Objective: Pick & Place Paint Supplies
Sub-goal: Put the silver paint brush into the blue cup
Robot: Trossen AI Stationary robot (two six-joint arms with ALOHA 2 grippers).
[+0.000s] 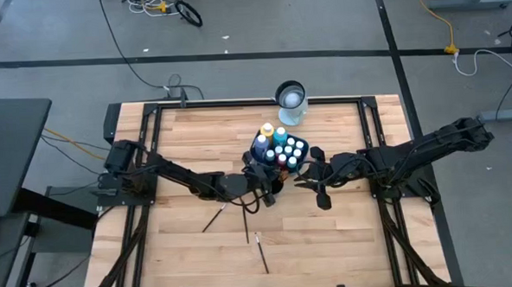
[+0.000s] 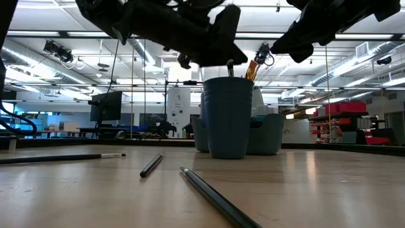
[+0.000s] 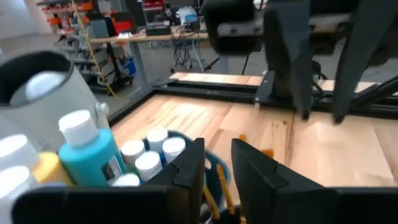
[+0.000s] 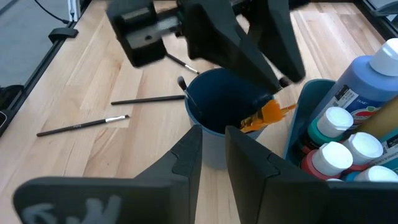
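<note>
Brushes lie nearest the low camera: one thin dark-handled brush (image 2: 215, 197) runs toward the lens on the wooden worktop (image 1: 329, 235), with a short one (image 2: 150, 166) and a long one (image 2: 60, 158) behind it. Each looks light, stiff and thin, likely to roll; I would pinch one across the middle of the handle, fingers square to it. Beyond them a blue cup (image 4: 227, 112) holds an orange-tipped brush (image 4: 264, 117), and touching the cup a blue caddy (image 4: 297, 118) carries the capped paint bottles (image 1: 284, 147), which look light and smooth. Over the cup hangs the left end effector (image 4: 268, 59), its fingers slightly apart, gripping nothing visible. Just beside the caddy, the right end effector (image 4: 212, 149) has a narrow gap and is empty.
</note>
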